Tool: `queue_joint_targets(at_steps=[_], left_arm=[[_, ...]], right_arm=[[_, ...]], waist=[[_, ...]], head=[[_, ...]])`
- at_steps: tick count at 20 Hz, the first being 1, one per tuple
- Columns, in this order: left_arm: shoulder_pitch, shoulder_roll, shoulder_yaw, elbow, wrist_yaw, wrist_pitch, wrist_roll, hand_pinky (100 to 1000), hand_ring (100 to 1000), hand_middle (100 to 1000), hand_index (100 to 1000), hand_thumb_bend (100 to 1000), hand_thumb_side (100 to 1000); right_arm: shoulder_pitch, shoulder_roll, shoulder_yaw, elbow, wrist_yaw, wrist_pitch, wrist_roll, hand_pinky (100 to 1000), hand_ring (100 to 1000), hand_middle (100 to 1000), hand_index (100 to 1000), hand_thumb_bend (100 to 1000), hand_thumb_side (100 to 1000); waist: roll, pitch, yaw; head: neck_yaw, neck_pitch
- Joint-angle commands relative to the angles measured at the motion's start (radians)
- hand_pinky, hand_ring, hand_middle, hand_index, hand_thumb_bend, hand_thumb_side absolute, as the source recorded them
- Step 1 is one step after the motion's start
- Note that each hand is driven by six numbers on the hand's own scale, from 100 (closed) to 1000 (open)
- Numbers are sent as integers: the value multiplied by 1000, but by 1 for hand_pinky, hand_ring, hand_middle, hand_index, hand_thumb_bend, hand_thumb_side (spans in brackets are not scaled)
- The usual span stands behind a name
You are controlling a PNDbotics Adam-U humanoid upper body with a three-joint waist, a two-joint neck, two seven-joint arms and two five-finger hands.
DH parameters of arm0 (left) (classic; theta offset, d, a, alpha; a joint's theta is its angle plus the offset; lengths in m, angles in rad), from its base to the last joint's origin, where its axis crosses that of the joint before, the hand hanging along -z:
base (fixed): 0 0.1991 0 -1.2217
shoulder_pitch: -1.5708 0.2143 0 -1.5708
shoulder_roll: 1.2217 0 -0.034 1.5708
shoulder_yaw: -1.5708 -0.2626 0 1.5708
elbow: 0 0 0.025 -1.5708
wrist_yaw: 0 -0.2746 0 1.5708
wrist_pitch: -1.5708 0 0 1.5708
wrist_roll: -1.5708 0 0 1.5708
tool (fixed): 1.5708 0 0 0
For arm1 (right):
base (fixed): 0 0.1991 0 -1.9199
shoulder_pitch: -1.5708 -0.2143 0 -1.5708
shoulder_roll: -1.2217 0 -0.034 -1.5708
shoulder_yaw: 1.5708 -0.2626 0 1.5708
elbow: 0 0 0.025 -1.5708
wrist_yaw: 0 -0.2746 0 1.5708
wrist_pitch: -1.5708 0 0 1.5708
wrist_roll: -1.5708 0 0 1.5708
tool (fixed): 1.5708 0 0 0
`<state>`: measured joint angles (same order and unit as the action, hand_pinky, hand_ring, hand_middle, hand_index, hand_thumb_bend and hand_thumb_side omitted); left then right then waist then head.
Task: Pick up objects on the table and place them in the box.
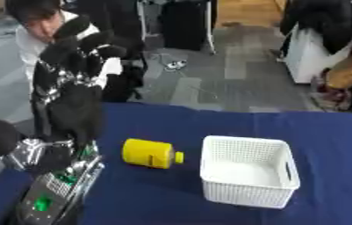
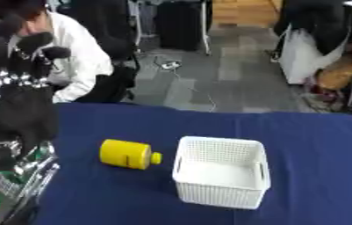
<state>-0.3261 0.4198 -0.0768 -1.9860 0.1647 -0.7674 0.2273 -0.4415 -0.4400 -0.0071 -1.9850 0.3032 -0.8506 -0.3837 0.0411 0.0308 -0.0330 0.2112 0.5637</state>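
One yellow bottle (image 1: 151, 153) lying mid-frame, just left of my white basket (image 1: 248, 176); left hand (image 1: 75, 66) raised upper left, fingers relaxed, holding nothing.

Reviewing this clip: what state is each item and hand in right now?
yellow bottle: lying on its side on the table, left of the basket, cap toward it, not held.
white basket: upright, empty.
left hand: raised above the table, fingers up, open, holding nothing.
right hand: not in view.
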Motion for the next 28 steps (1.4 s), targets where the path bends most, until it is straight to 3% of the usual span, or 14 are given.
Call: queue_joint_targets(at_steps=[1, 5, 9, 14, 18, 21, 25, 28], left_arm=[[-2, 17, 11, -14, -7, 30, 1, 696, 728, 831, 828, 521, 1000], [-3, 32, 12, -14, -22, 106, -22, 706, 714, 828, 843, 586, 1000], [-38, 93, 12, -14, -39, 182, -77, 711, 699, 823, 861, 666, 1000], [-87, 224, -2, -14, -60, 295, -202, 526, 648, 820, 895, 824, 1000], [-138, 321, -9, -14, -121, 395, -313, 443, 641, 823, 905, 897, 1000], [-166, 389, -17, -14, -206, 496, -410, 468, 661, 835, 915, 962, 1000], [-185, 465, -38, -14, -315, 608, -565, 622, 724, 874, 924, 978, 993], [-206, 505, -57, -5, -393, 676, -695, 675, 761, 899, 935, 981, 971]], right_arm=[[-8, -20, -8, -15, 4, -13, -18, 334, 467, 539, 556, 100, 953], [-7, -13, -14, -15, 6, -8, -20, 335, 467, 539, 556, 100, 949], [-5, -13, -19, -15, 11, -5, -25, 334, 467, 539, 555, 100, 949], [2, -17, -18, -15, 15, 1, -26, 335, 467, 539, 555, 100, 946], [7, -19, -17, -15, 15, 6, -23, 335, 467, 540, 555, 100, 946], [9, -21, -14, -15, 14, 6, -21, 335, 467, 540, 555, 100, 946], [8, -22, -10, -15, 10, 6, -16, 335, 467, 540, 555, 100, 946], [9, -23, -7, -15, 7, 7, -11, 336, 467, 540, 555, 100, 945]], waist=[[-3, -8, -1], [-4, -5, -12], [-4, -5, -15], [0, -9, -16], [3, -15, -18], [6, -17, -19], [10, -18, -23], [12, -19, -26]], head=[[-8, 9], [-38, -6], [-69, -9], [-87, -16], [-88, -17], [-81, -14], [-76, -3], [-70, 4]])
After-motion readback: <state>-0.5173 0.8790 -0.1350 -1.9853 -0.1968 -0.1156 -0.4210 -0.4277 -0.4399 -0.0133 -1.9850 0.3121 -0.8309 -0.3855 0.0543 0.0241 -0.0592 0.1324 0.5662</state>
